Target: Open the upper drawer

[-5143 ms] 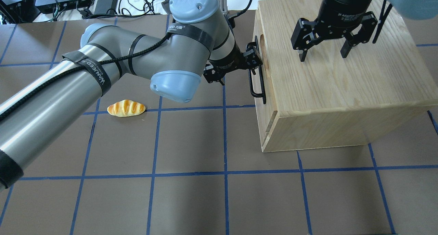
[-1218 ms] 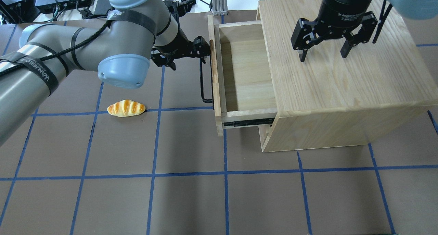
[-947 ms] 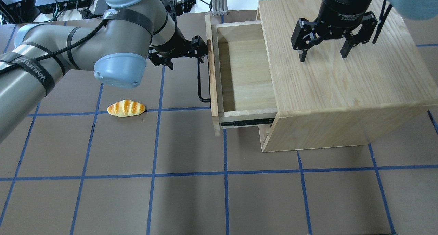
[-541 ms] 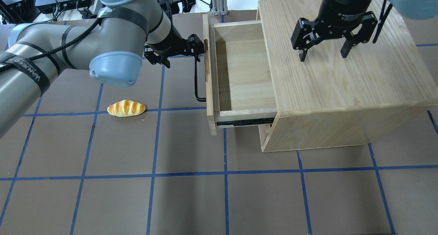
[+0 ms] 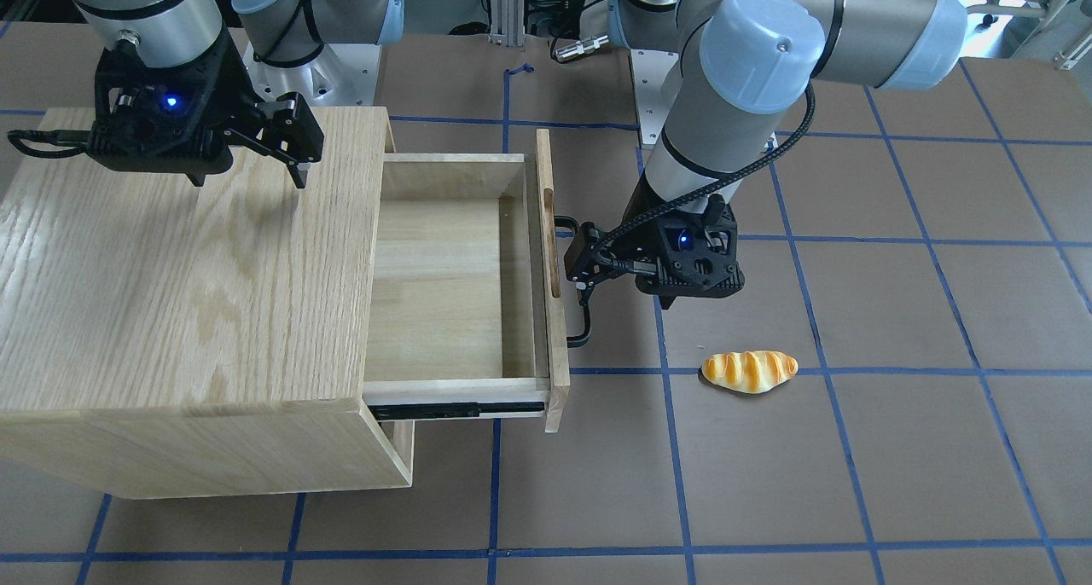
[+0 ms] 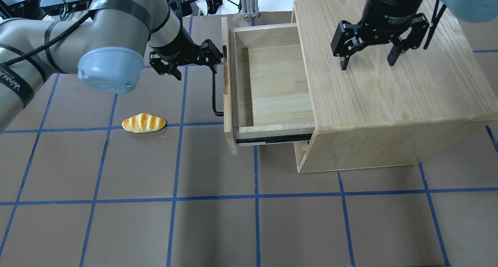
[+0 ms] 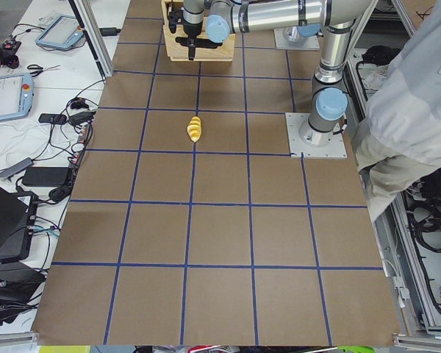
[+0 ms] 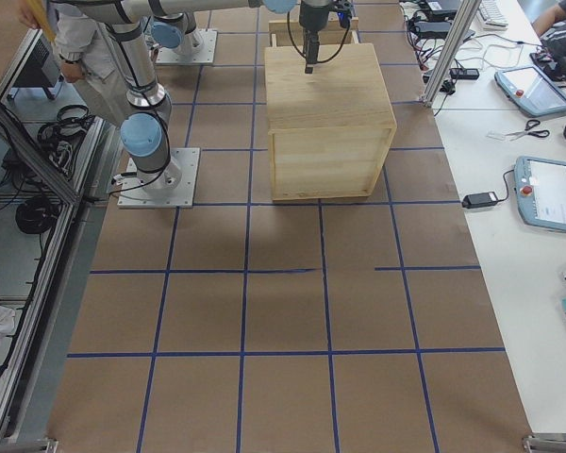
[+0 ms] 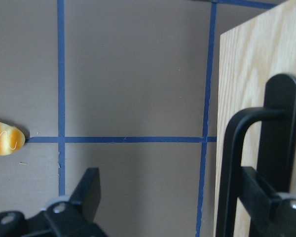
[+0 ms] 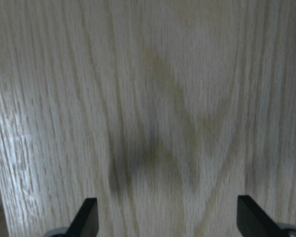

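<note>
The upper drawer [image 6: 272, 84] stands pulled well out of the oak cabinet [image 6: 389, 95], and its inside is bare. Its front panel [image 6: 225, 84] carries a black bar handle [image 6: 213, 92] and an oblong slot [image 5: 554, 252]. My left gripper [image 6: 216, 58] is open at the handle's far end. In the left wrist view [image 9: 172, 187] the bar [image 9: 227, 177] runs between the spread fingers, with one finger [image 9: 266, 195] tucked behind it against the panel. My right gripper [image 6: 367, 62] is open and empty, hovering just above the cabinet top [image 10: 158, 98].
A toy bread roll [image 6: 143, 123] lies on the brown mat left of the drawer; it also shows in the front view [image 5: 749, 370]. Cables and electronics [image 6: 78, 2] sit beyond the mat's far left edge. An operator [image 7: 419, 110] stands by the robot's base.
My left gripper has moved left with the handle hooked, and the drawer has slid from shut to well out. The right arm and the bread roll have not moved.
</note>
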Controlling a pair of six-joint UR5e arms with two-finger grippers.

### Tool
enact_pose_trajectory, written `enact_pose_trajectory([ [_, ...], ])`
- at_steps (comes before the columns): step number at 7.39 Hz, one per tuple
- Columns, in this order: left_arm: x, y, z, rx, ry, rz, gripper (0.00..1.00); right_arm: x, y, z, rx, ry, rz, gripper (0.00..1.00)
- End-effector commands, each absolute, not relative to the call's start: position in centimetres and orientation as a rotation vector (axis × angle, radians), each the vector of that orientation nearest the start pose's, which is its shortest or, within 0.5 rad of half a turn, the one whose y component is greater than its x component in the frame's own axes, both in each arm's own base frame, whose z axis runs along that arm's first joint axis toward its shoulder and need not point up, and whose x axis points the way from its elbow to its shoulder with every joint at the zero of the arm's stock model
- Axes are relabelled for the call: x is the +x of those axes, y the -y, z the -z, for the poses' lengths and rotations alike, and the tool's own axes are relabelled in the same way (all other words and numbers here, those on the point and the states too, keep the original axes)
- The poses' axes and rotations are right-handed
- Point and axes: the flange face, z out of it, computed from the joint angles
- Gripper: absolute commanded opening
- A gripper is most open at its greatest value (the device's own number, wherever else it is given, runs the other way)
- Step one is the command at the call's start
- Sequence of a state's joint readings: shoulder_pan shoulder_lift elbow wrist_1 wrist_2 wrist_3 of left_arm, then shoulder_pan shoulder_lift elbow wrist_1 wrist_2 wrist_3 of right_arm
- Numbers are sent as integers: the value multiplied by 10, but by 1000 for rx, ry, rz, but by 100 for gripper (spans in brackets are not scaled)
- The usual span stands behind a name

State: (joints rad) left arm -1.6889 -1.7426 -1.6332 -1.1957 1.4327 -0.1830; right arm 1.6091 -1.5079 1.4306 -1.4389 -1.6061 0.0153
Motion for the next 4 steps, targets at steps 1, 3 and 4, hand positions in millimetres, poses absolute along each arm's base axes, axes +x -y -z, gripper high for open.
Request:
enact_pose_trajectory([
  [1, -192, 538, -420, -73, -3286, 159, 100, 149, 507, -513, -38, -3177, -84, 100],
  [3, -164, 529, -439, 7, -3217, 140, 100, 149, 506, -512, -38, -3177, -86, 100],
  [4, -148, 522, -449, 58, -3190, 108, 100, 149, 507, -513, -38, -3177, -84, 100],
])
